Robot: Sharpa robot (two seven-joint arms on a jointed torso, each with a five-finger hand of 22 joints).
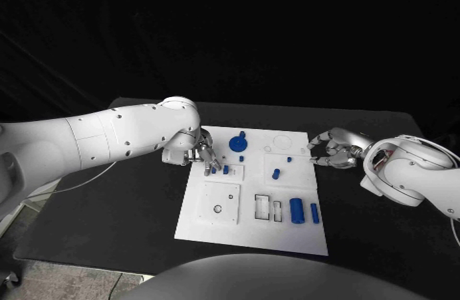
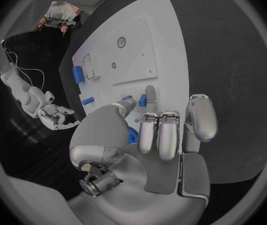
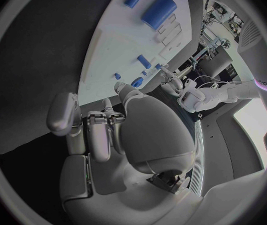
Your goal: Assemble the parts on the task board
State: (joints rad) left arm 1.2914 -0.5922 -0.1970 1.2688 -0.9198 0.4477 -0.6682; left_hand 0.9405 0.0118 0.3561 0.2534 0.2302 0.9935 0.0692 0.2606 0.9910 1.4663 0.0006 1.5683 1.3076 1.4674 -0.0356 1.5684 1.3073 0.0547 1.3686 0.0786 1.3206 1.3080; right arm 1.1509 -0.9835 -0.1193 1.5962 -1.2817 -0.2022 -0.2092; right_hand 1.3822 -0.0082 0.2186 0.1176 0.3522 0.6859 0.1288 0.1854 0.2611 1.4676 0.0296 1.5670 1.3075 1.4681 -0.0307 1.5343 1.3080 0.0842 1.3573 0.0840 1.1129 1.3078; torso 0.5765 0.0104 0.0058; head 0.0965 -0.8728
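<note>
Task board (image 1: 251, 210), as I see it, is a white plate with rectangular cutouts and blue parts (image 1: 297, 210); left hand (image 1: 199, 155) is at a small blue piece (image 1: 208, 171), right hand (image 1: 331, 150) is curled on nothing.

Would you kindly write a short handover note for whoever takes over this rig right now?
Left hand: over the white task board's left edge, fingertips at small blue pegs; a grip cannot be confirmed.
Right hand: at the board's right edge, fingers curled, holding nothing visible.
Parts: blue round knob near the far edge, small blue piece mid-board, two blue cylinders lying near right.
Done: cannot tell.
Left: rectangular slots and round hole look unfilled.
</note>
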